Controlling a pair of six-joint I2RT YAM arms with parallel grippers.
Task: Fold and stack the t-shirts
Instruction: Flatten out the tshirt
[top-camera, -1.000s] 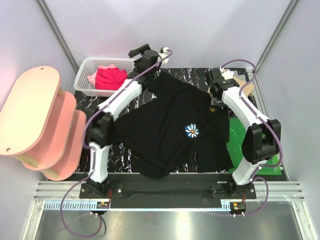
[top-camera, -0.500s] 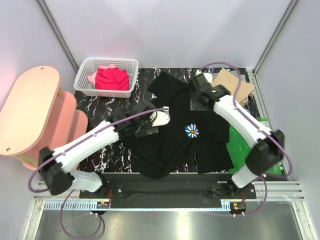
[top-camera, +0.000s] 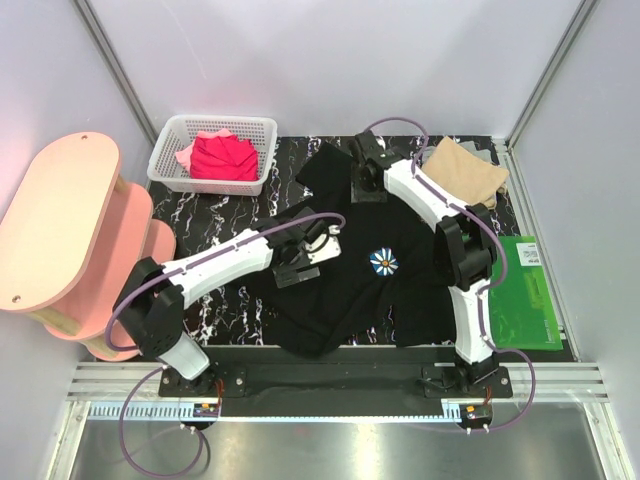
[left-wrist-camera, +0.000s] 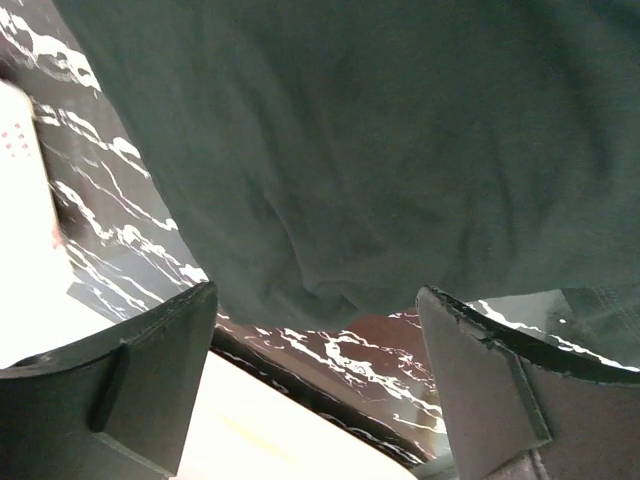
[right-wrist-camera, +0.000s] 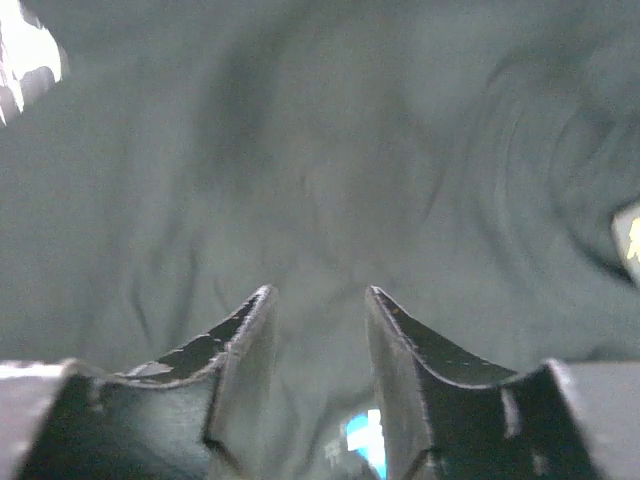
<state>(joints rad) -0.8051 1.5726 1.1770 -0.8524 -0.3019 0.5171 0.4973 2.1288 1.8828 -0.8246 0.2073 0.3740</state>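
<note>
Limp and light, the large black fabric t-shirt (top-camera: 340, 290) should bunch easily, so pinch its edges; left hand (left-wrist-camera: 315, 330) spread wide, right hand (right-wrist-camera: 318, 300) half-spread, both empty.

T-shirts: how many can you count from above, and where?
4: black t-shirt spread mid-table, tan t-shirt far right, red t-shirt and pink t-shirt in the basket; others may be hidden beneath.

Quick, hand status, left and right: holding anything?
Left hand: open wide above the black t-shirt, holding nothing.
Right hand: partly open over the same shirt, gripping nothing.
</note>
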